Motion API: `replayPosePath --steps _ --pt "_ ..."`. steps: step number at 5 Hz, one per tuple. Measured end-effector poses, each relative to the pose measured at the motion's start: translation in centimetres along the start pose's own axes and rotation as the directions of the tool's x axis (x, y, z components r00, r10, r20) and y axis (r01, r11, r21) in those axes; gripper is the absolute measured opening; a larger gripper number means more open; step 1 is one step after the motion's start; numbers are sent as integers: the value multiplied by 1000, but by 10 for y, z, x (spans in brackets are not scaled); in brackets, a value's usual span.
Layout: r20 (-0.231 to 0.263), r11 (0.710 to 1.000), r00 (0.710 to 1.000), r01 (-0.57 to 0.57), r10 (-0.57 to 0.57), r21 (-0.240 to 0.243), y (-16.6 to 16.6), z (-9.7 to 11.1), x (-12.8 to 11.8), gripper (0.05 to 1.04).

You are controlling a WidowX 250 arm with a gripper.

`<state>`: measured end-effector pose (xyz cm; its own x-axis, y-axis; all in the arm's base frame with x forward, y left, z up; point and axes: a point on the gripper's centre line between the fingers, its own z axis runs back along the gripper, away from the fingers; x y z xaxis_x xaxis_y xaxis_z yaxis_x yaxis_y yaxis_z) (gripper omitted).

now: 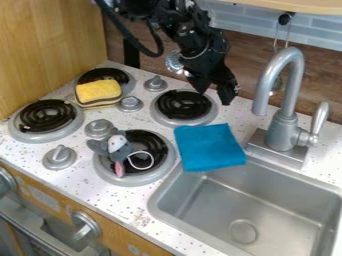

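gripper (214, 96) slanting down beside a black coil burner (183, 105), fingers spread apart, blue cloth (209, 148) nearby

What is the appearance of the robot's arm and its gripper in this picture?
The arm is black, made of bulky, angular jointed segments, with small shiny highlights on its surface. A thick black cable hangs beside it in a wide loop. The gripper is also black, with a jagged, blocky outline. I cannot make out any markings on it.
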<state>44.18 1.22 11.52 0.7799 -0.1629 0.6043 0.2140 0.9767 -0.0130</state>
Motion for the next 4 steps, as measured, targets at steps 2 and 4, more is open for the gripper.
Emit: replayPosePath --steps 2,4 --pt "-70 998 995 -62 63 29 8 -9 -32 1001" --pt "3 991 997 -82 83 102 15 21 -29 1001"
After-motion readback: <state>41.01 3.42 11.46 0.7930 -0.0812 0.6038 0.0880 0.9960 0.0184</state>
